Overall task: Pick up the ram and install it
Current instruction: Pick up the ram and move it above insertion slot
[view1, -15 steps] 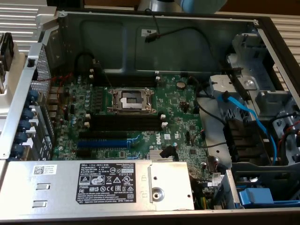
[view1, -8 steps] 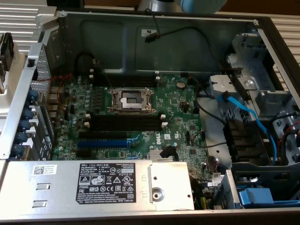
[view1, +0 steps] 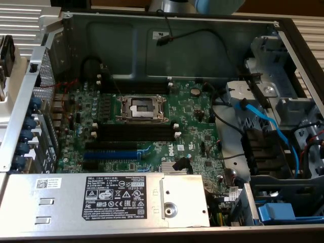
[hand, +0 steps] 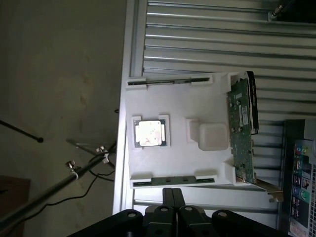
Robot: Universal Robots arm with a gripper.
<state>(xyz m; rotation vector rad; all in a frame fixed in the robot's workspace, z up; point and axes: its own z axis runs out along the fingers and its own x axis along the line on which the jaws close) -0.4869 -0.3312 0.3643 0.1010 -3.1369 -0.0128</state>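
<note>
You hold nothing yet. Your black two-fingered gripper [hand: 173, 191] is pinched closed and empty, its tips still high above the long thin dark-green ram strip [hand: 173, 180], which is clipped at both ends into the white plastic tray [hand: 197, 103]. The long black memory slots [view1: 134, 132] on the green motherboard [view1: 192, 116] stand empty, so both pickup and seating remain. Those slots lie between the silver processor socket [view1: 142, 107] and the blue expansion slot [view1: 109, 153]. The space above them is open. The grey power supply box [view1: 101, 197] is on the near side, and loose cables lie toward the exterior view's right.
</note>
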